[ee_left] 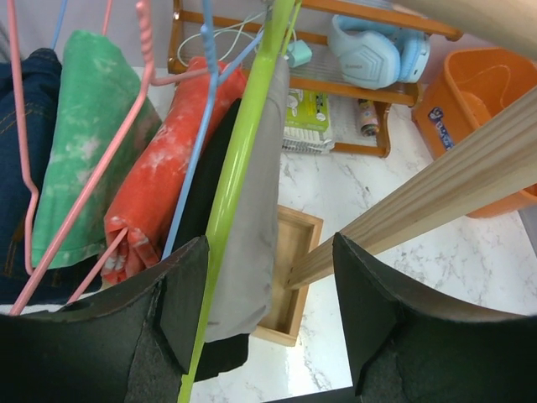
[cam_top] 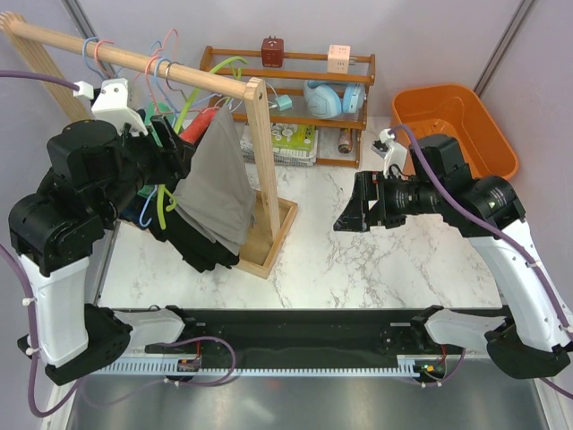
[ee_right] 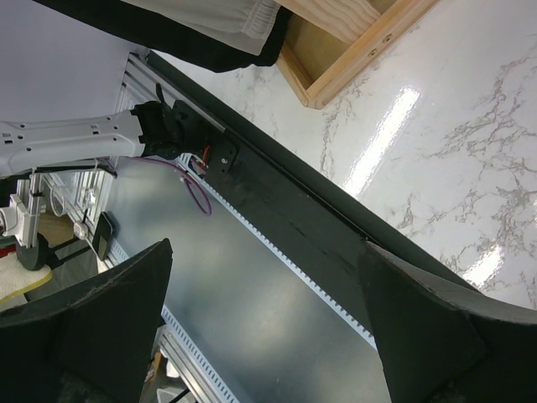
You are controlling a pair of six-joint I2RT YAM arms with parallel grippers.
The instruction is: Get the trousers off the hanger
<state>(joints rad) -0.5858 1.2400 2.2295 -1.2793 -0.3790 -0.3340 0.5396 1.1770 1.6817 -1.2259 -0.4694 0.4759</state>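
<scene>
trousers [ee_left: 254,235]: soft, matt grey cloth
hanger [ee_left: 239,185]: smooth, glossy plastic
rail [ee_left: 436,193]: bare wood
table [ee_right: 470,126]: glossy marble

Probably a robotics lab: plain partition walls [cam_top: 430,27], black mounting rail [cam_top: 295,333].

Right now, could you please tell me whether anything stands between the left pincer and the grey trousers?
The green hanger does. In the left wrist view the open left pincer straddles the hanger, with the trousers draped against it in the gap. The black garment hangs beside them, and the wooden rail runs close by one finger.
</scene>
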